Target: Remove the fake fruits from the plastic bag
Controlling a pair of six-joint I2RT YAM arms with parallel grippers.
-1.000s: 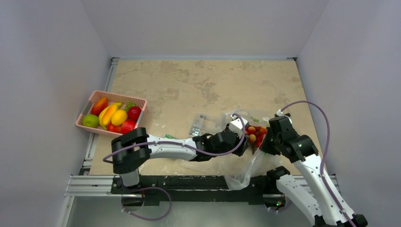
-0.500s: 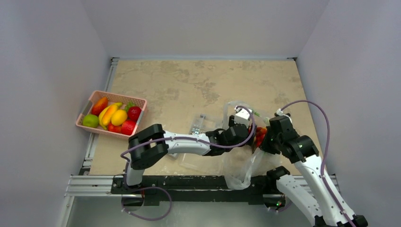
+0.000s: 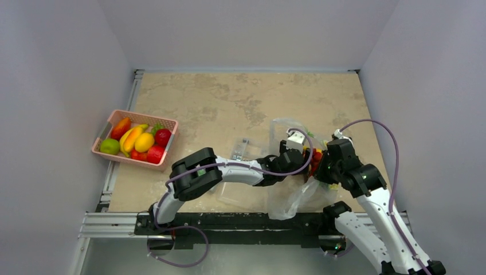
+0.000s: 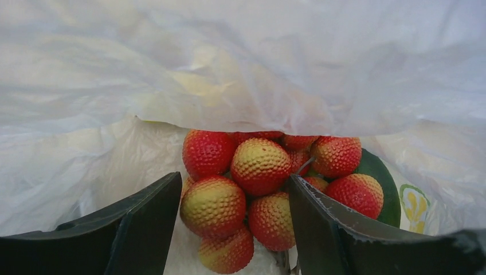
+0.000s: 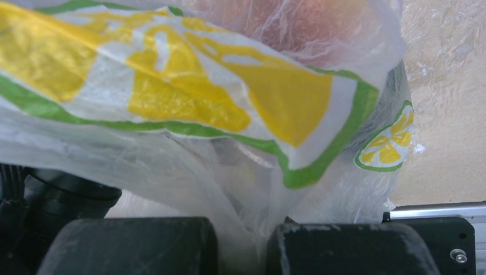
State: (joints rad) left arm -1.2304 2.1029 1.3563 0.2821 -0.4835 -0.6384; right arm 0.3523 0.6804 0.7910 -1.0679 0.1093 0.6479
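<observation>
The plastic bag (image 3: 289, 197), see-through with lemon-slice prints, lies at the near right of the table. My right gripper (image 3: 322, 170) is shut on a fold of it (image 5: 229, 114) and holds it up; its own view shows film pinched between the two pads (image 5: 132, 246). My left gripper (image 3: 305, 162) reaches into the bag's mouth. In the left wrist view it is open (image 4: 235, 206), its fingers (image 4: 149, 223) on either side of the bunch of bumpy red-yellow lychees (image 4: 261, 166), which rest on a green leaf (image 4: 378, 177). No yellow curved piece shows inside the bag.
A pink basket (image 3: 166, 122) with several fruits, among them a lime and a mango, stands at the left edge. A small clear hard box (image 3: 239, 150) lies just left of the bag, beside my left forearm. Grey walls enclose the table.
My left arm has moved toward the far side and down and pushed its gripper into the bag's mouth, up to the red bunch. The bag has bunched up higher. The right gripper has held its place.
</observation>
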